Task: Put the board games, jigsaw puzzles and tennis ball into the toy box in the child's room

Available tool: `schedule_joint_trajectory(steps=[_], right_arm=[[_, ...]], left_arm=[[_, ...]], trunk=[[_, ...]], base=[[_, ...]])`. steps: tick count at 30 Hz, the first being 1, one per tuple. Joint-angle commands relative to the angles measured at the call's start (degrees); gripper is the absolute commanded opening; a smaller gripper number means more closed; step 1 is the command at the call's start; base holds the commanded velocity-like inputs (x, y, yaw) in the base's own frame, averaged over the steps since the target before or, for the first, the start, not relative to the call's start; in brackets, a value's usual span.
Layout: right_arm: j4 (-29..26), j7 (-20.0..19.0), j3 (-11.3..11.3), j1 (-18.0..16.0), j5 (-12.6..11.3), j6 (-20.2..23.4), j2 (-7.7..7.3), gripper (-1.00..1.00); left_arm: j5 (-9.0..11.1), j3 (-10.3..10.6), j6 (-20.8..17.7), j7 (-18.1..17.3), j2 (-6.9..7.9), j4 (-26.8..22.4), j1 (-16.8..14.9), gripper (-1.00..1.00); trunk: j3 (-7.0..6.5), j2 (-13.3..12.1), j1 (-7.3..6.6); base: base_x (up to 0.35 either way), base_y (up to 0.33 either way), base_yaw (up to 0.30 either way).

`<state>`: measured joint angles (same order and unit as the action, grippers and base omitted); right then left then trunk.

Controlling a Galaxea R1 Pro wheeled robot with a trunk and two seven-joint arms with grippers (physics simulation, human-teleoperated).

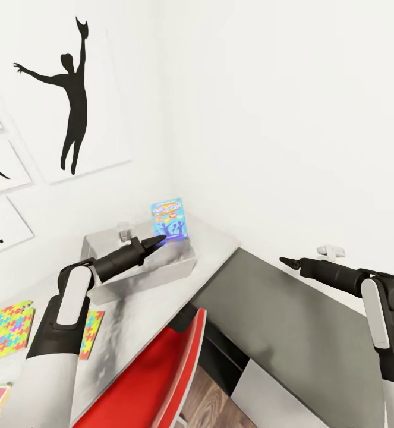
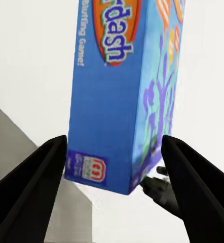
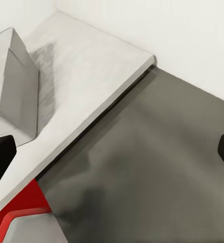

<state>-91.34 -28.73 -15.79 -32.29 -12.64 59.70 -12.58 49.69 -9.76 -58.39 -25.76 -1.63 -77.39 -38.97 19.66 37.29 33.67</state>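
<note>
Head view: the toy box [image 1: 182, 267] sits on the pale surface [image 1: 214, 244] in the corner of the room, and the small blue board game [image 1: 169, 219] is held upright in the left pincer above its far end, long axis vertical, printed face turned toward the robot. The left pincer [image 1: 160, 240] reaches over the tray, its tip right at the box's lower edge. From the left wrist, the pincer [image 2: 114, 152] is spread wide, a finger [image 2: 38, 174] to either side of the box with no gap on either side, so it is gripped. Two jigsaw puzzles [image 1: 6, 330] lie flat near the surface's near edge. A red chair [image 1: 155, 380] is tucked under that edge. The right pincer [image 1: 286, 260] hovers over the lower dark cabinet top [image 1: 280, 321], released, with bare room beneath.
</note>
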Motion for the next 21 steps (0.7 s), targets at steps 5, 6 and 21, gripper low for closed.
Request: schedule_joint_trajectory(steps=[5,6,21], right_arm=[[-0.5,-0.2,-0.2,0.1,-2.9,0.3,-0.11,1.0],[-0.5,-0.2,-0.2,0.3,-3.2,0.3,-0.14,1.0],[0.0,-0.2,-0.2,0.9,-4.1,0.3,0.49,1.0]], left_arm=[[-0.9,-4.8,-0.3,9.7,0.54,10.8,-12.5,-1.0],[-0.9,-4.9,-0.3,9.9,0.76,11.6,-13.0,-1.0],[-1.4,-5.2,0.0,11.6,4.23,15.1,-15.8,-1.0]], trunk=[[0.08,0.1,0.02],[0.08,0.1,0.02],[0.09,0.1,0.02]], base=[[0.0,0.0,-0.004],[0.0,0.0,0.0],[0.0,0.0,0.0]])
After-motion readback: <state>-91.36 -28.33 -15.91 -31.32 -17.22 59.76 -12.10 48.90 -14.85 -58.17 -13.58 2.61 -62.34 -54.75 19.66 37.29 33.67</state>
